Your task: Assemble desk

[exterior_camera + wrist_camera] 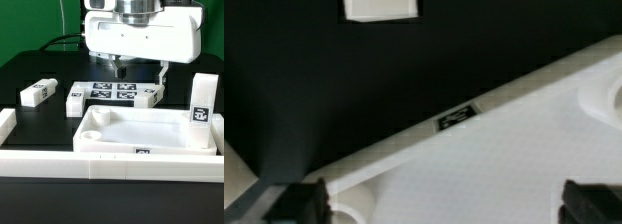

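Pincer (141, 76) spread wide, clasping nothing, hanging above the rear rim of the desk top (150, 130). Desk top lying flat on the black worktop (40, 70), hollow side up, just behind the long border rail (60, 160) and in front of the marker board (115, 92). One leg (38, 93) lying well off toward the exterior view's left, a second leg (75, 100) lying beside the marker board, a third leg (201, 103) standing upright by the top's near corner on the exterior view's right. From the wrist, dark fingertips (295, 205) flanking the top's tagged rim.
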You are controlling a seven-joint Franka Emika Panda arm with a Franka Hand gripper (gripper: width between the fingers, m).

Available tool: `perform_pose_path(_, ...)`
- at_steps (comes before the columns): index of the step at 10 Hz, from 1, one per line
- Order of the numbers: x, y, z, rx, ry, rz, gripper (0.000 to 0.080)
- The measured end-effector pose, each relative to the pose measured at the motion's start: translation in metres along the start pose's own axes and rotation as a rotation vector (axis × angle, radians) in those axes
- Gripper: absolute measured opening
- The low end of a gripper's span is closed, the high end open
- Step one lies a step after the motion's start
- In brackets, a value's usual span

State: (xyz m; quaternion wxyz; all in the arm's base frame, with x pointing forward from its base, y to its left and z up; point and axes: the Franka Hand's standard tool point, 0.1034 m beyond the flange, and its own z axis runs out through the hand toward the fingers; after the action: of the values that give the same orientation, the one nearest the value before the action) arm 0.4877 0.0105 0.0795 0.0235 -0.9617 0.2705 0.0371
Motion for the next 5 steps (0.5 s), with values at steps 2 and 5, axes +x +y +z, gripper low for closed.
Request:
perform_pose_path(2, -0.003, 0.013, 0.009, -0.005, -0.113, -0.072, 0.0649)
perform_pose_path(5, -0.017, 0.015, 0.016, -0.019, -0.239, -0.179, 0.0649)
